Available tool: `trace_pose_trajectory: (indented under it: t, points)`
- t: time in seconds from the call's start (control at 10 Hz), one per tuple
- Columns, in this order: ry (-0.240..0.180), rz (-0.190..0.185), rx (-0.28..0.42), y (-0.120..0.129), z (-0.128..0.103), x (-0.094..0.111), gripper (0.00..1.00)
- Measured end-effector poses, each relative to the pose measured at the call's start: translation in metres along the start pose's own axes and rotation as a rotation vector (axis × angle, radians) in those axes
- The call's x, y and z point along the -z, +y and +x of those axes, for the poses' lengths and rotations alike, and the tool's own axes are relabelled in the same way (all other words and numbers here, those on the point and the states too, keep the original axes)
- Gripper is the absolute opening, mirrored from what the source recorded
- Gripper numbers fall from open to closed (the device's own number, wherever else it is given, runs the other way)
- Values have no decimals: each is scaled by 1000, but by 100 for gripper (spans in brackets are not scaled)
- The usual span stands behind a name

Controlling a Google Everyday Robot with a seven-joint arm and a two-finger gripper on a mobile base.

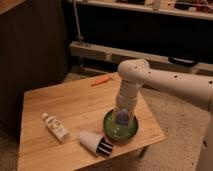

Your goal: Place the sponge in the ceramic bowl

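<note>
The green ceramic bowl sits near the front right corner of the wooden table. My white arm comes in from the right and bends straight down over it. The gripper hangs well above the bowl's inside, mostly open. The gripper's own blue-grey part shows high over the middle of the bowl. I cannot tell whether the sponge touches the bowl's floor.
A white cup with dark stripes lies on its side just left of the bowl. A white labelled bottle lies further left. An orange object lies at the table's far edge. Dark shelving stands behind.
</note>
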Motion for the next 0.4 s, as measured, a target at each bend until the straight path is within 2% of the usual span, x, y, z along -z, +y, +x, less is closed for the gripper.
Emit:
trace_pose_trajectory:
  t: [0.2, 0.4]
  points:
    - [-18, -5, -1, 5, -6, -5, 80]
    - [-37, -8, 16, -5, -3, -14, 80]
